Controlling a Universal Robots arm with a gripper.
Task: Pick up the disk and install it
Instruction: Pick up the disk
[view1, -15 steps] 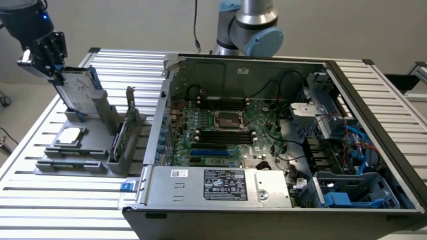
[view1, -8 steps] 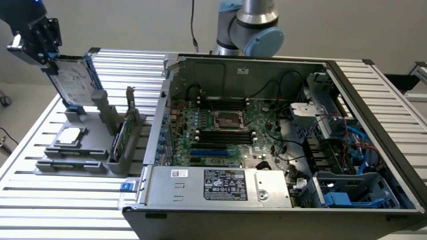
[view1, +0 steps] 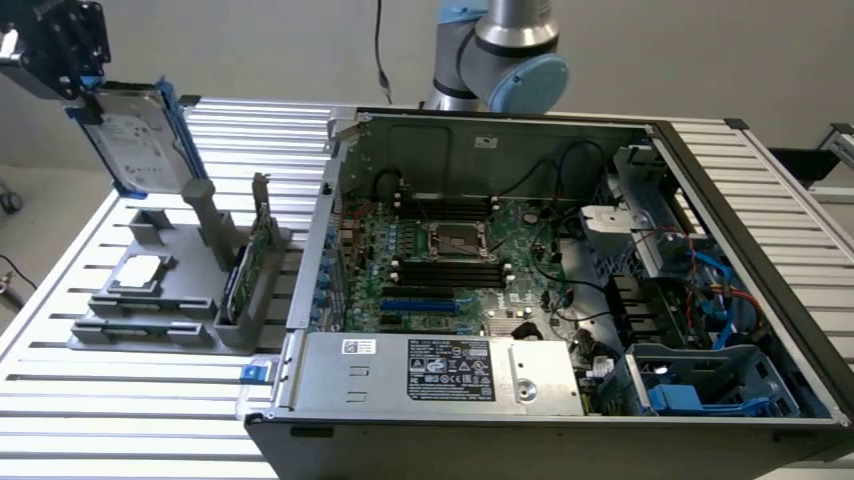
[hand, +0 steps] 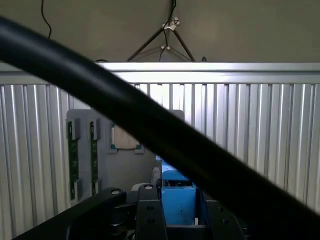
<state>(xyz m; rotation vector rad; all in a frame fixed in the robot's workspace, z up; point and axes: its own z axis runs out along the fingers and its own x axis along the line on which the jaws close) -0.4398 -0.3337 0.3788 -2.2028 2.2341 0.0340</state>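
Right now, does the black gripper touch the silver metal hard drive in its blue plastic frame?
Touching. Exterior view: the gripper clamps the disk by its upper end.

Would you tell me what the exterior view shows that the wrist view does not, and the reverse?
Exterior view: the open computer case and the disk's silver labelled face, held above the grey tray in the gripper. Wrist view: a black cable crossing the picture. Both: the disk's blue frame, the tray, the slatted table.
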